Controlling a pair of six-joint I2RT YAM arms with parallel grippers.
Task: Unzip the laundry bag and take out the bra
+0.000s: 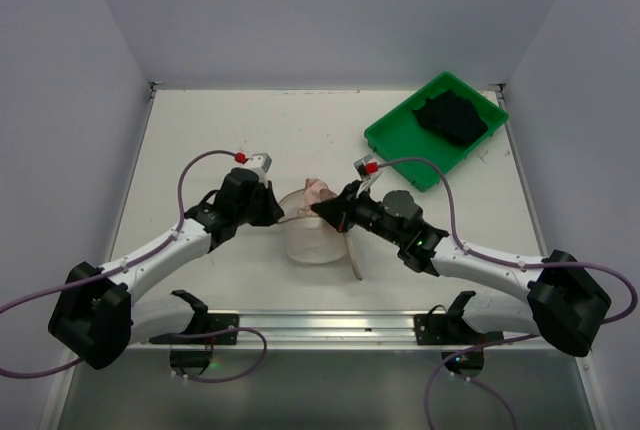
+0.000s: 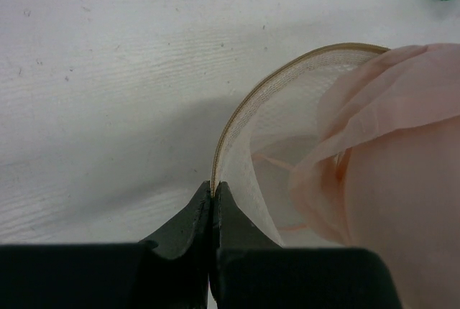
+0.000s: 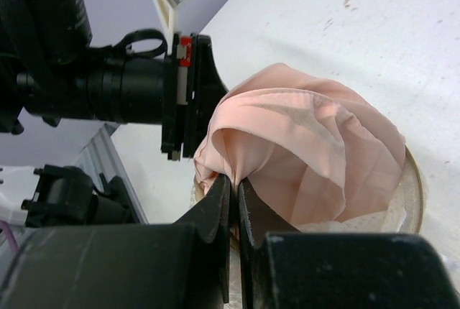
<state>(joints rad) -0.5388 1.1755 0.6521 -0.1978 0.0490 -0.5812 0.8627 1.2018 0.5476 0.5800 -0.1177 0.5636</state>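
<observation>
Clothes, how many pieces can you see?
2: a pink bra sticking out of the mesh bag, and a black garment in the green tray. More could hide underneath.

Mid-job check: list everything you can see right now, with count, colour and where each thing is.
laundry bag: one, translucent white mesh, table centre between the two arms, open at the top
bra: one, pale pink, bunched up and rising out of the bag's opening
tray: one, green, far right of the table
dark cloth: one heap, black, lying in the tray; number of pieces cannot be told
table: one, white, under everything
left hand: one, black fingers, shut on the bag's rim
right hand: one, black fingers, shut on a fold of the bra
</observation>
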